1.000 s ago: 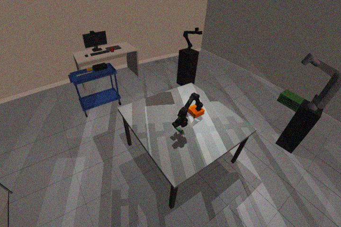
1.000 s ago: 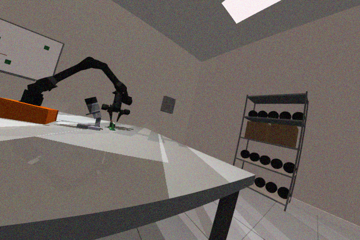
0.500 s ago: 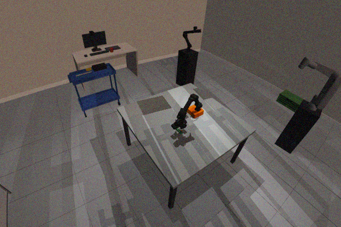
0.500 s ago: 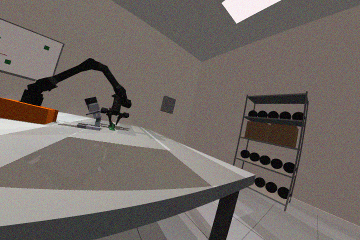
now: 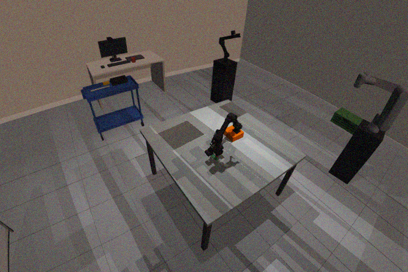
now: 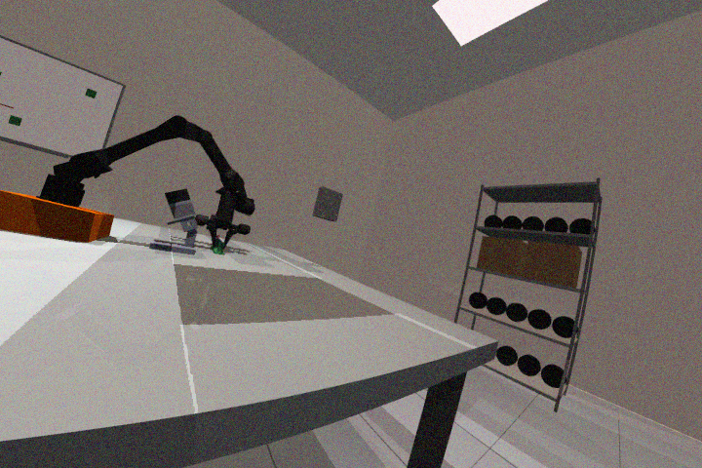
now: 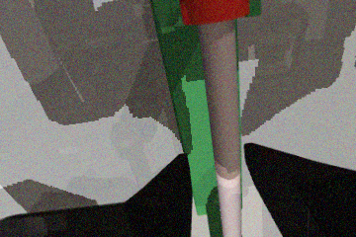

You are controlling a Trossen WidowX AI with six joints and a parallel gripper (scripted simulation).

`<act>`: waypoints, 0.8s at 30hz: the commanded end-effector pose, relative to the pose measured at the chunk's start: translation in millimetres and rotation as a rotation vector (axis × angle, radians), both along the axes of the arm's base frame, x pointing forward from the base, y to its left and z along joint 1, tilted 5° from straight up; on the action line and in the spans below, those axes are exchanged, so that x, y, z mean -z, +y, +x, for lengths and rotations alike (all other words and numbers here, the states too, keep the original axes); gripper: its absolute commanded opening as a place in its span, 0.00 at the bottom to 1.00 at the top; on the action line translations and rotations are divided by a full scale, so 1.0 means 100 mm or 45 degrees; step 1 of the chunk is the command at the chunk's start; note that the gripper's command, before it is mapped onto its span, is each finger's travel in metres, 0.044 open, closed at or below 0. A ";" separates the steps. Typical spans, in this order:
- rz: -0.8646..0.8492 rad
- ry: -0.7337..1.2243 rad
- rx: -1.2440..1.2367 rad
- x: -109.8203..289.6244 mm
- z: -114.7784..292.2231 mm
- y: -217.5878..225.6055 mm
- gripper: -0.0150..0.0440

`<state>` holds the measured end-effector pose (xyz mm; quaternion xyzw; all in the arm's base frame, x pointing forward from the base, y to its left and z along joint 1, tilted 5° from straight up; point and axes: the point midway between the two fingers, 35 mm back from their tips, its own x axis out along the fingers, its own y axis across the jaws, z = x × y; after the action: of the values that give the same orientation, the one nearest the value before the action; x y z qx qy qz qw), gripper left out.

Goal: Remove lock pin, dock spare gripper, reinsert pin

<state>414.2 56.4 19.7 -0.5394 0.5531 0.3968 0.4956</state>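
Note:
The pin (image 7: 222, 99) has a red head (image 7: 215, 11) at the top edge of the wrist view; its pale shaft runs down the middle and out at the bottom. A green part (image 7: 201, 143) (image 6: 217, 248) (image 5: 215, 157) lies behind and along the shaft. My gripper (image 7: 216, 156) (image 6: 218, 241) points down low over the table. Its black fingers stand apart on either side of the shaft and green part, with a gap left of the shaft; the right finger is very close. A grey upright device with a dark top (image 6: 182, 212) stands beside my gripper. I cannot tell where the socket is.
An orange box (image 5: 234, 134) (image 6: 45, 217) stands on the table (image 5: 265, 173) (image 6: 274, 364) near the arm's base. A flat blue-grey piece (image 6: 173, 249) lies near the grey device. A blue cart (image 5: 113, 93), a desk and two pedestals with arms stand off the table.

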 end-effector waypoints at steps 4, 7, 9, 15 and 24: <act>0.007 0.000 -0.002 0.01 0.00 0.01 0.25; 0.007 0.000 -0.002 0.01 0.00 0.01 0.25; 0.007 0.000 -0.002 0.01 0.00 0.01 0.25; 0.007 0.000 -0.002 -0.03 0.00 0.01 0.25; 0.007 0.000 -0.002 -0.34 -0.02 -0.01 0.25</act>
<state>410.7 54.9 38.8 -0.5365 0.5579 0.4000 0.4908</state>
